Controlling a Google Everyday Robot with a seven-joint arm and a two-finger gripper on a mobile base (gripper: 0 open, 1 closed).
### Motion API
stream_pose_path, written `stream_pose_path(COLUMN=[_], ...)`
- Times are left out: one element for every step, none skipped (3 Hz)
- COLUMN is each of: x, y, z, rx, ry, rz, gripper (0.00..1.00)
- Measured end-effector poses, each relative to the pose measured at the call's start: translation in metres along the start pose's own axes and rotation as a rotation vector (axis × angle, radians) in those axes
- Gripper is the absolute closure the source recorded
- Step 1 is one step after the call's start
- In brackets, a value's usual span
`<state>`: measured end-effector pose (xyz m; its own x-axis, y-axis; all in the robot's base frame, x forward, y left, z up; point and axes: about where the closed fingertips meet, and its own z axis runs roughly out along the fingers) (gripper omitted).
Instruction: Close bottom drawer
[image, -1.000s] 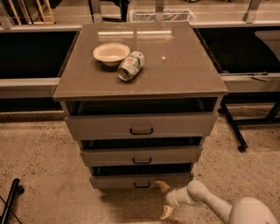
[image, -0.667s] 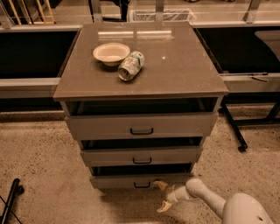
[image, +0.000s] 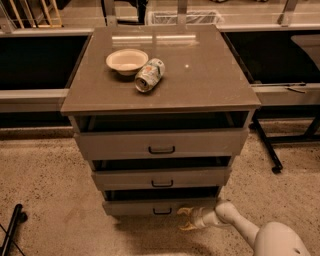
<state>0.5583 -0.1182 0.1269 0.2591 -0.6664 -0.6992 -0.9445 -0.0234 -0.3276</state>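
Observation:
The bottom drawer (image: 135, 207) is the lowest and narrowest grey front of three, with a small dark centre handle (image: 162, 211). It stands pulled out a little, with a dark gap above its front. My gripper (image: 183, 219) is low at the right of that front, just right of the handle, its tan fingers (image: 186, 212) spread open and close to the panel. It holds nothing. The white arm (image: 235, 223) runs in from the lower right.
The middle drawer (image: 161, 178) and the top drawer (image: 161, 144) are also partly pulled out. On the cabinet top (image: 200, 75) lie a pale bowl (image: 127, 60) and a can (image: 149, 75) on its side. A dark stand leg (image: 265, 145) is at the right, a black pole (image: 11, 232) at the lower left.
My gripper has moved left and slightly up along the bottom drawer front, closer to the handle. The drawers have not visibly moved.

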Motion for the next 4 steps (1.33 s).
stream_pose_path(x=[0.002, 0.002, 0.002, 0.001], y=[-0.01, -0.01, -0.006, 0.015], z=[0.0, 0.0, -0.002, -0.026], rx=[0.023, 0.024, 0.023, 0.003], ry=[-0.002, -0.002, -0.001, 0.018], rz=[0.002, 0.002, 0.003, 0.014], gripper=[0.22, 0.01, 0.0, 0.0])
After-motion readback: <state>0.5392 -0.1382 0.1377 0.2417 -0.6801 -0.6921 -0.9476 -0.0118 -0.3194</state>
